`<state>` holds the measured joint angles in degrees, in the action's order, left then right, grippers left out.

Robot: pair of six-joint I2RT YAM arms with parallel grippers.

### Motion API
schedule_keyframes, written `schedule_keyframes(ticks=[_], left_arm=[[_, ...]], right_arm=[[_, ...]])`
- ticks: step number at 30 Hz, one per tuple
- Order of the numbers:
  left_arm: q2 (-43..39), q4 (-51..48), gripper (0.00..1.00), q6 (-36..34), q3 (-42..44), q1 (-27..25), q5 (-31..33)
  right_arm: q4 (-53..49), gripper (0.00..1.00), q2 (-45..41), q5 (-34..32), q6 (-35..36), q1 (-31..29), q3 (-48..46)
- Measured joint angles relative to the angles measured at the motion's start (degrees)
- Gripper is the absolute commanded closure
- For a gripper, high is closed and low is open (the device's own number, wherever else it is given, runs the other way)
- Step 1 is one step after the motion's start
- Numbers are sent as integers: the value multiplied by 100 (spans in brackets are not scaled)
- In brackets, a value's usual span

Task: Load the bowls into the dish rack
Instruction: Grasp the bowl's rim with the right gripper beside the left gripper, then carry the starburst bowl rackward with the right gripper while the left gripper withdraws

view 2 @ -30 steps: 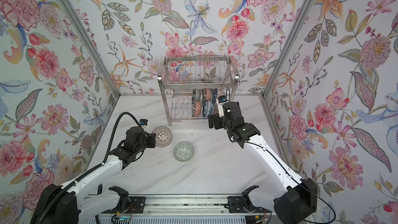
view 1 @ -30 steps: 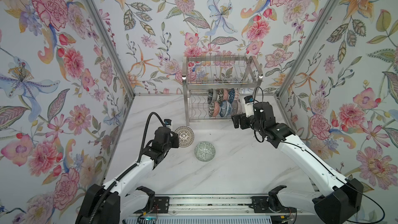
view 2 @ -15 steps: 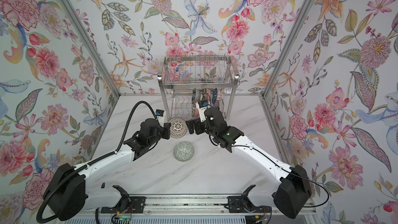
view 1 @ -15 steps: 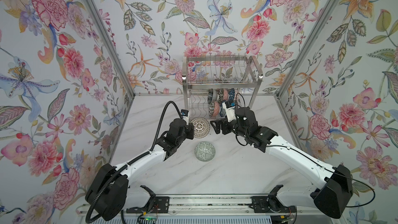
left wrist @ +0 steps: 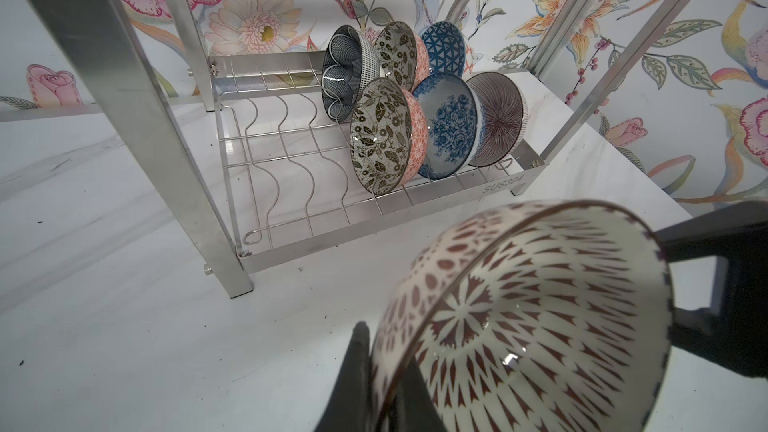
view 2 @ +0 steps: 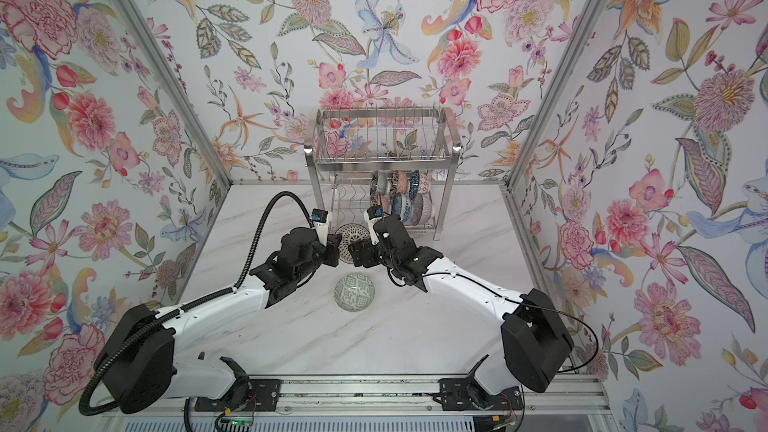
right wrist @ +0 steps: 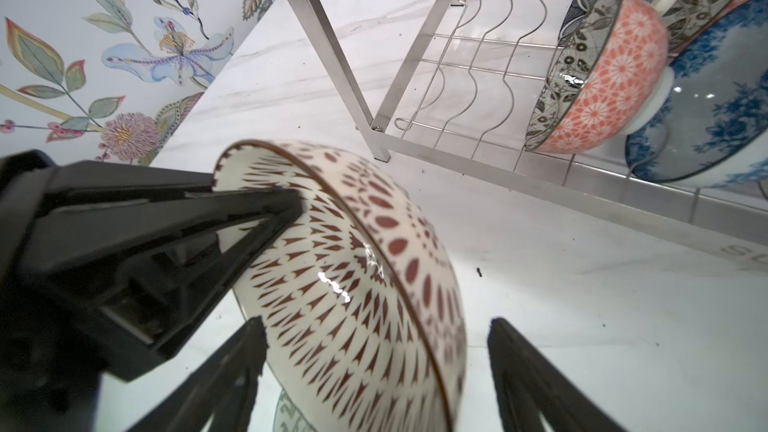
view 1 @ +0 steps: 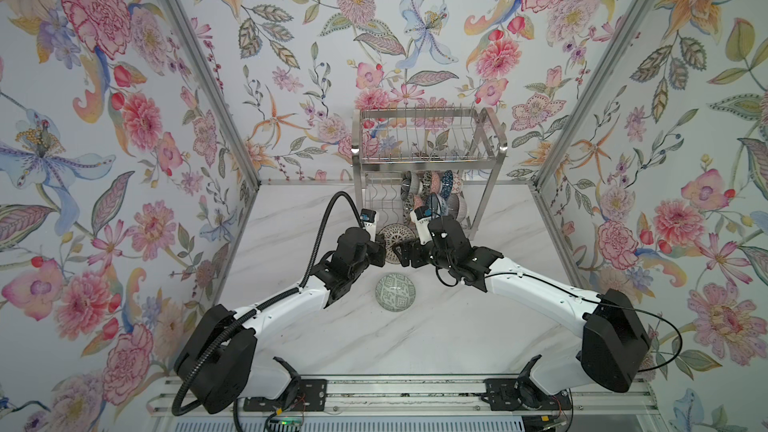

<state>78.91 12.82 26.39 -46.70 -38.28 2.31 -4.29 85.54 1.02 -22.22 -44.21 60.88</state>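
Handover at the rack: a cream bowl [view 1: 397,238], glossy ceramic ringed with maroon darts and oval dots, hangs tilted on edge at the centre of both top views, just in front of the dish rack [view 1: 415,155] and above the white, marble-veined bench [view 1: 415,338]. The left end effector [view 1: 380,245] is clamped on the rim, with one black finger [left wrist: 360,351] against the outer wall and its partner inside. The right end effector [right wrist: 376,322] stands with its jaws apart, straddling the opposite side of the bowl's wall without pinching it. Whether either right finger touches the glaze cannot be told. The rack, upper centre, is polished stainless steel: flat band legs, thin straight wires on the upper tier, wavy wires on the lower. Racked bowls [left wrist: 451,135] stand on edge in two rows at the right end of the lower tier, with navy scallops, black leaves with coral outsides, blue triangles, blue roses and purple-grey radiating lines. A green-patterned bowl [view 1: 395,292], round and pale with a geometric print, sits upright on the bench just below centre, apart from both arms
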Motion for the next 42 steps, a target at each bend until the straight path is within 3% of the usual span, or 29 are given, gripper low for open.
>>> schedule_keyframes(ticks=[9,16,17,19,21,27,33,36,42], left_arm=[[0,13,100,59,0,-42,66],[33,2,100,42,-22,-111,286],[33,-13,94,33,-26,-111,289],[31,-203,41,-103,-107,-111,302],[-2,-544,2,-326,-297,-109,345],[-651,-1910,1,-1097,-960,133,529],[-1478,-2994,1,-1847,-1486,1255,616],[-1698,-3189,1,-2050,-1449,1679,739],[-1797,-3012,1,-2131,-769,1799,708]], right_arm=[[85,100,164,-551,-208,63,7],[61,100,293,-863,-267,11,96],[55,100,293,-863,-267,11,96],[52,100,302,-863,-238,-4,96],[-22,100,304,-800,-164,-17,94],[-153,100,330,-817,85,-42,96],[-289,100,476,-1008,435,-39,310],[-374,100,592,-1130,632,-33,527],[-507,100,981,-1484,1058,-28,1047]])
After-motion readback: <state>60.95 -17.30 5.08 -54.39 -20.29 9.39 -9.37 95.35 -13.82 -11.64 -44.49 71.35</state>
